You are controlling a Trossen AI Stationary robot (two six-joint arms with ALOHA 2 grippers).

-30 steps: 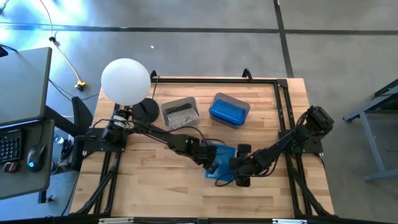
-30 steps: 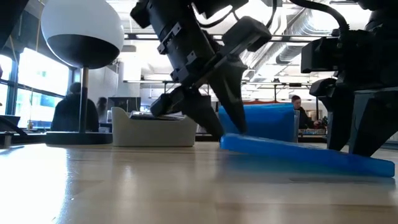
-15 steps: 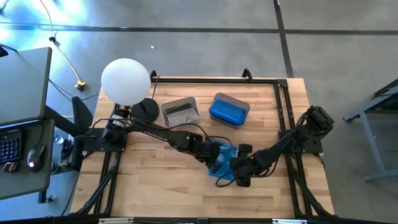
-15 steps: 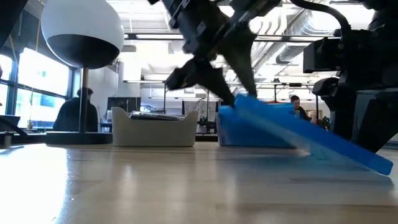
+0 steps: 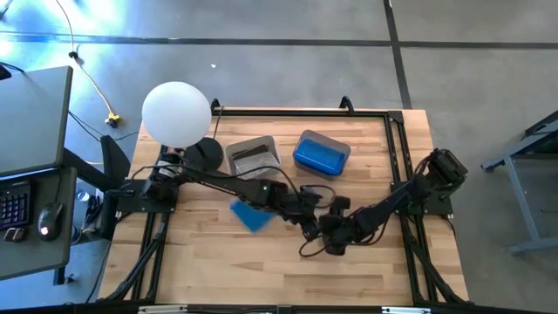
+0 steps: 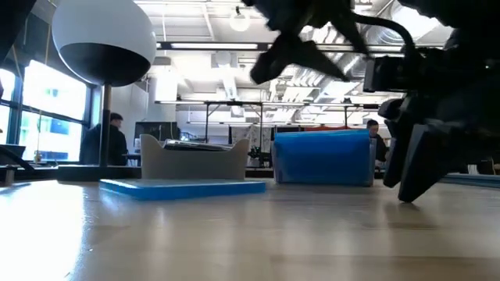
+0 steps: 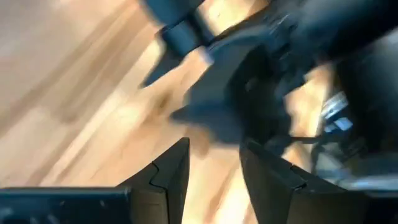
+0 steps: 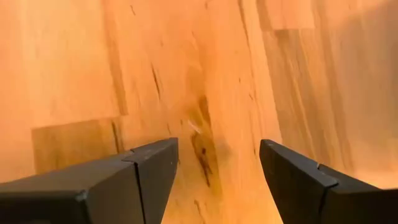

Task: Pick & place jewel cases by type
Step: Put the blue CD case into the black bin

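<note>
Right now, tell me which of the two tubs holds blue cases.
The blue-filled tub, the one nearer the right arm's side. The grey tub beside it holds dark cases; a loose blue case lies flat on the table.

Wide bare wood along the near side of the table [image 5: 209,262], open for passing. Mid-table crowded: blue jewel case [image 5: 253,215] flat beside the left gripper [image 5: 307,228], right gripper [image 5: 334,247] close by, both arms crossing there. Far side blocked by grey tub [image 5: 253,157], blue tub [image 5: 321,153] and globe lamp [image 5: 177,113].
</note>
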